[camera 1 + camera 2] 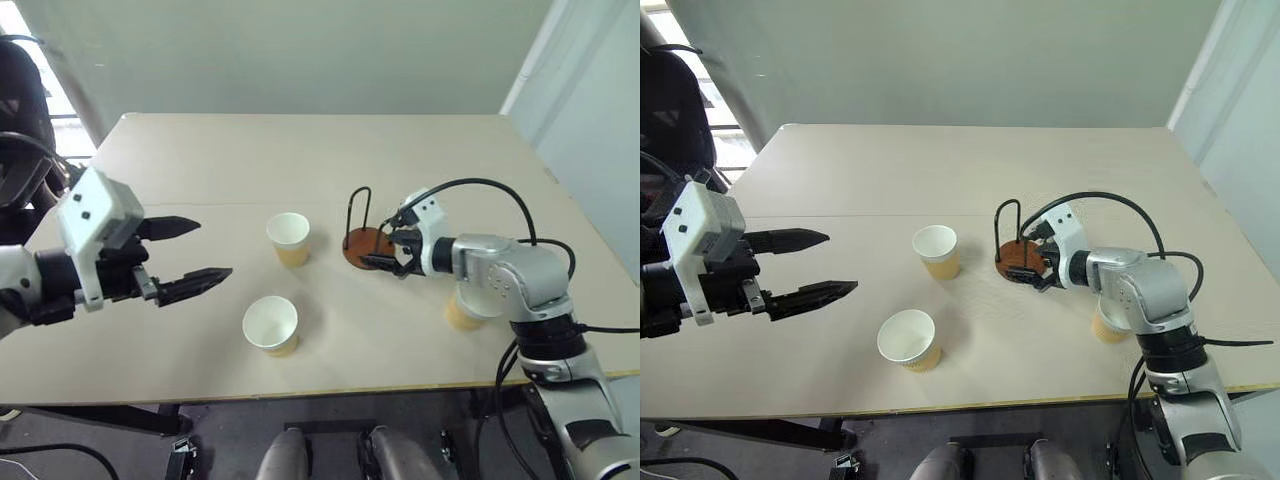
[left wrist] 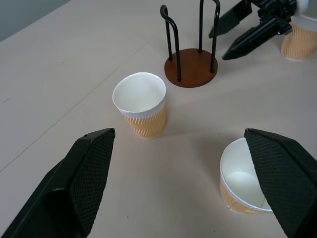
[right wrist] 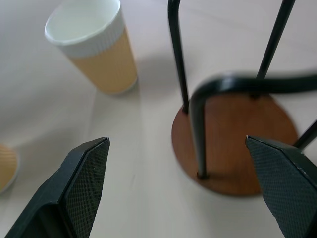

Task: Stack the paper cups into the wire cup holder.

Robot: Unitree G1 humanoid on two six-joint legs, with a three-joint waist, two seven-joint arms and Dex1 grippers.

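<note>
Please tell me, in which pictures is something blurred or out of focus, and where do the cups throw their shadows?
Right wrist view: the near wire loop of the wire cup holder is blurred, and the far paper cup is blurred too. Left wrist view: all sharp; the cups' shadows are soft. Left eye view: the near paper cup casts a faint shadow to its right; window glare at upper left.

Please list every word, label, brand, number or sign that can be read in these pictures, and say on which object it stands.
None: no readable text in any view.
The paper cups are plain, with no print.
The wire cup holder bears no label.
The table has no markings.
</note>
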